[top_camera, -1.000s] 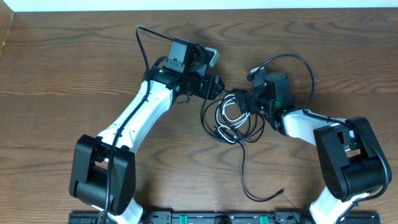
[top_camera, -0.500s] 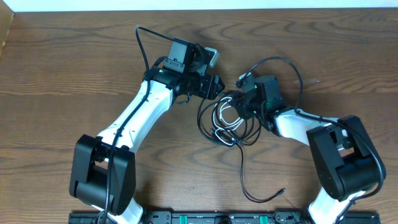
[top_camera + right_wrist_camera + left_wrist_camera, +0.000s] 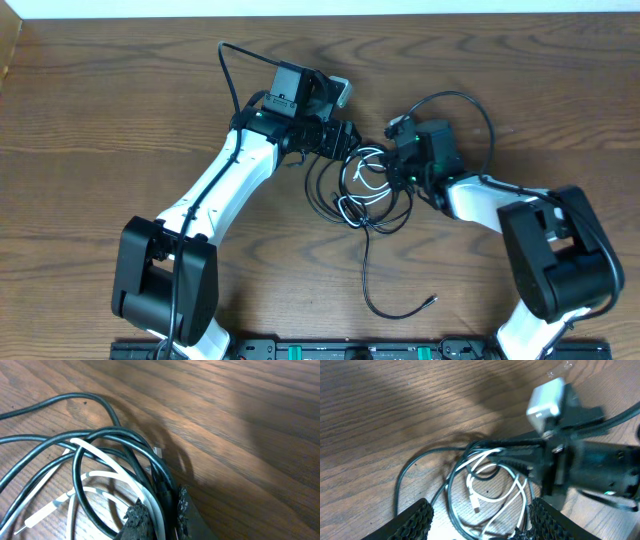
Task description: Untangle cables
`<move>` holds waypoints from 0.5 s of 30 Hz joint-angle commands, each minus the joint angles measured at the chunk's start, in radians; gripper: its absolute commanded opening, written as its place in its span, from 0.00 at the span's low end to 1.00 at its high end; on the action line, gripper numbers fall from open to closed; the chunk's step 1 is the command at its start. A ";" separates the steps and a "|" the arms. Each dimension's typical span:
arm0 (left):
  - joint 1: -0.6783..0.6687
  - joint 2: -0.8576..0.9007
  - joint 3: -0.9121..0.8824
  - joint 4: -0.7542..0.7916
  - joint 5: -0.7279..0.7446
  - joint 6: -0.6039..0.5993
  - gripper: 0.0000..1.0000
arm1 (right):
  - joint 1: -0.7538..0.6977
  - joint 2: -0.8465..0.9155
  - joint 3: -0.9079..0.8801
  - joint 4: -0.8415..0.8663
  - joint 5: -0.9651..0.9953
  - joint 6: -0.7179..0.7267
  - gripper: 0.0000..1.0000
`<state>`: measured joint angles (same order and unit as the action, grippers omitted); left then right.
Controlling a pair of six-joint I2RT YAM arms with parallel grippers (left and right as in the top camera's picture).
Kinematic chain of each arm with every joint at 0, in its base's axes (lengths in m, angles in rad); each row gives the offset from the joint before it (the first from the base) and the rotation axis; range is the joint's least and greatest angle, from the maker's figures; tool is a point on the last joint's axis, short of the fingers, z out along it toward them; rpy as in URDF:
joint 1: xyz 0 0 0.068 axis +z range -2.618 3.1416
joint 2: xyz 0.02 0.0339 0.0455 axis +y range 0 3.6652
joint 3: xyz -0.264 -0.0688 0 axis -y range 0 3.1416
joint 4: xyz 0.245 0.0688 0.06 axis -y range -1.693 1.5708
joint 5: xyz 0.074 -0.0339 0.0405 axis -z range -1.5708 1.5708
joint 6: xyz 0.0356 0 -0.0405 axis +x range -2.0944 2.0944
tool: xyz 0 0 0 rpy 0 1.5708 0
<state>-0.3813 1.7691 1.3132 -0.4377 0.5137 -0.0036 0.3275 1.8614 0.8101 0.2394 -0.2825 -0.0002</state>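
Overhead: cables [image 3: 352,196] sit as one knotted clump of loops mid-surface, between the two hands. Surface [image 3: 100,120] is dark wood grain. The clump is roughly round with no clear long axis.

One long black cable [image 3: 365,270] leaves the clump's near side and runs straight toward the near edge. It then hooks right, and its plug tip ends pointing far-right, well apart from the clump. A second black loop bulges out on the clump's left side.

White cable [image 3: 368,163] is coiled inside the far part of the clump, short, tangled over and under the black ones.

Left hand [image 3: 348,140] is at the clump's far-left edge. Left wrist view: left hand [image 3: 481,522] has its fingers [image 3: 415,520] spread wide, not clamping. Cable loops [image 3: 451,486] lie on the surface between and ahead of them. A white plug end [image 3: 476,506] there points toward the camera.

Right hand [image 3: 397,168] is at the clump's right edge, reaching in from the right. Right wrist view: right hand [image 3: 159,512] is closed tight, its fingertips [image 3: 137,519] pinching a black strand and a white strand [image 3: 152,505] together. The loops fan out left from that pinch. One white plug end [image 3: 31,520] lies flat, pointing to that picture's lower left.
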 commanded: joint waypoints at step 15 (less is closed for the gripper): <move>0.002 -0.024 0.000 0.025 -0.010 0.002 0.63 | -0.049 -0.300 -0.010 0.011 -0.278 -0.325 0.01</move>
<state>-0.3813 1.7691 1.3132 -0.4152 0.5137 -0.0032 0.2779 1.5845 0.7979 0.2546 -0.4854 -0.2340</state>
